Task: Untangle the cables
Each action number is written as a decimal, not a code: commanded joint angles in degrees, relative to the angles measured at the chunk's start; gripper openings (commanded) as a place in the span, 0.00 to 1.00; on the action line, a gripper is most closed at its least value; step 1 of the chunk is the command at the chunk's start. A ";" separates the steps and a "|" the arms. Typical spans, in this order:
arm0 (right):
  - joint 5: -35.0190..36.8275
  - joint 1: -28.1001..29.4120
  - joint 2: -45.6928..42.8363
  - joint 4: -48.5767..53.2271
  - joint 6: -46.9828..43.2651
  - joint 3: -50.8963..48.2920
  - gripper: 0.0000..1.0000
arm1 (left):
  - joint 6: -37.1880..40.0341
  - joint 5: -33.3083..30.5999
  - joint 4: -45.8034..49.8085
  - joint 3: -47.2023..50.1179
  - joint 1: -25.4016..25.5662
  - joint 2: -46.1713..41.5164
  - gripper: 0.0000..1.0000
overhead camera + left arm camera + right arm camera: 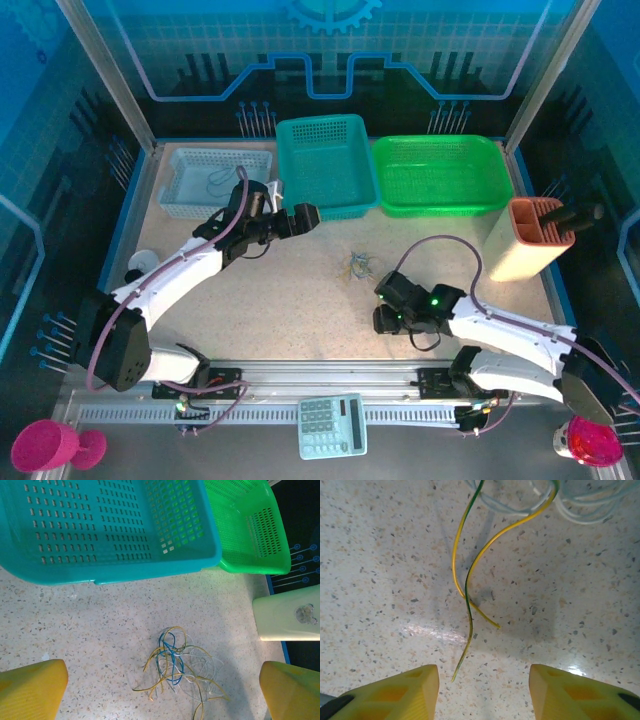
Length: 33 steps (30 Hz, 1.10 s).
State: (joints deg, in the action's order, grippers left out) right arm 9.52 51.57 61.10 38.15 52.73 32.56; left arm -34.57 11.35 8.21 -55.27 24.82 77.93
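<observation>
Here's the tangle: the cables (360,265) lie in a small loose knot out on the open table (300,310), in front of where the teal basket (325,165) meets the green basket (440,175), touching neither. The left gripper (305,216) hangs by the near edge of the teal basket, left of the knot and well apart from it, jaws spread wide with nothing between them. On its wrist view the two yellow fingers (32,690) sit in the bottom corners and the cables (175,667) lie on the table between them, yellow, blue and white loops crossed over one another, a few loose ends straggling out. The right gripper (385,300) is low on the near right side of the knot, pointed towards it. Its wrist view is right down at the table: fingers (395,695) apart, bare speckled top between them, nothing clamped. Two strands of the cables (467,592) trail down towards that gap, one yellow and one yellow-green, crossing midway. The longer end stops just beside the finger on the left of that view, and whether it touches is hard to call from here. Pale loops sit along the top edge. Off to the right stands the holder (530,240), well apart from the knot, and a calculator (333,425) lies at the front rail.
</observation>
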 commanded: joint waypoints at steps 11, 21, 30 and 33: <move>2.39 3.77 11.15 -4.00 3.18 2.59 0.51 | -0.59 -1.28 -2.52 1.21 0.43 -1.00 0.99; 3.27 4.15 13.49 -5.28 3.55 1.47 0.35 | -0.59 -1.77 -2.76 1.56 0.48 -1.99 0.99; 3.27 4.14 12.09 -5.23 1.41 1.83 0.02 | -1.16 -1.95 -2.85 1.21 0.48 -2.95 0.99; 3.70 3.97 9.62 -2.74 -0.58 4.32 0.00 | -1.19 -1.95 -2.63 0.87 0.49 -3.21 0.99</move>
State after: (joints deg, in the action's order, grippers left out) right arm 11.86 55.11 73.14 33.01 53.89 34.13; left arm -34.61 10.11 6.74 -54.08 24.84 76.44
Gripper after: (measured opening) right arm 0.068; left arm 0.992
